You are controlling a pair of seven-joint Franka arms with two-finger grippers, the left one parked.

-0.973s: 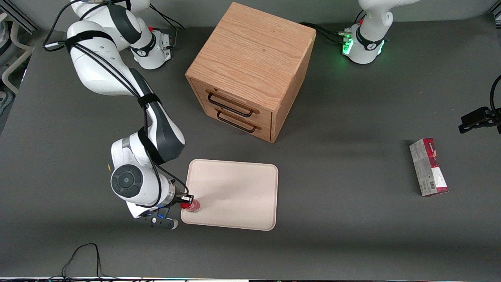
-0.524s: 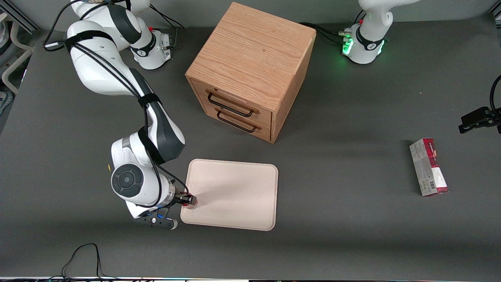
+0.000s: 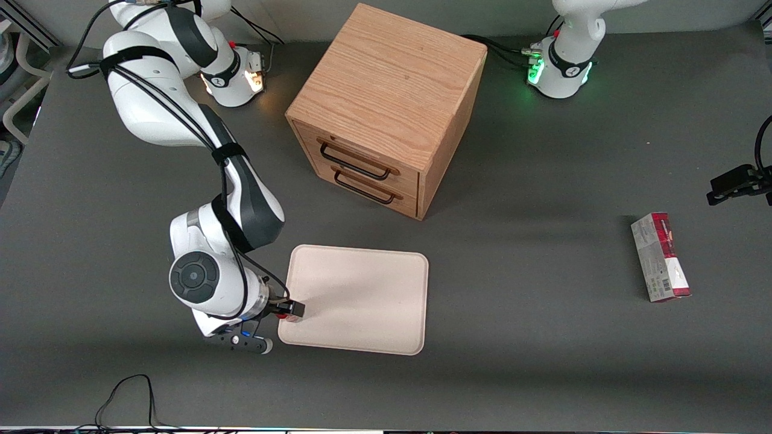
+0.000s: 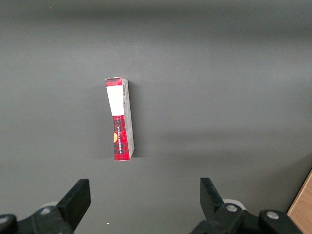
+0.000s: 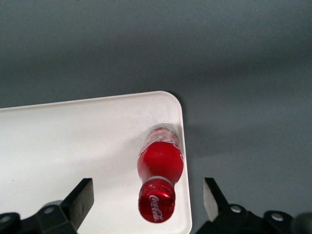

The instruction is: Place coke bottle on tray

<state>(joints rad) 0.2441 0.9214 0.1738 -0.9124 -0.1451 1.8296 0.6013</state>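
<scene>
While the coke bottle [image 5: 161, 170] stands just inside a corner of the tray [image 3: 362, 301], close to its rim, the gripper [image 3: 288, 311] hangs directly above it, fingers [image 5: 80, 197] spread wide and touching nothing.

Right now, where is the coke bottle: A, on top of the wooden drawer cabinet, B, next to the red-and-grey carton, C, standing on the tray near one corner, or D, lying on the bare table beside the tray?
C: the right wrist view shows the coke bottle upright on the tray close to a rounded corner, with the gripper above it, its fingers spread clear of the bottle.
</scene>
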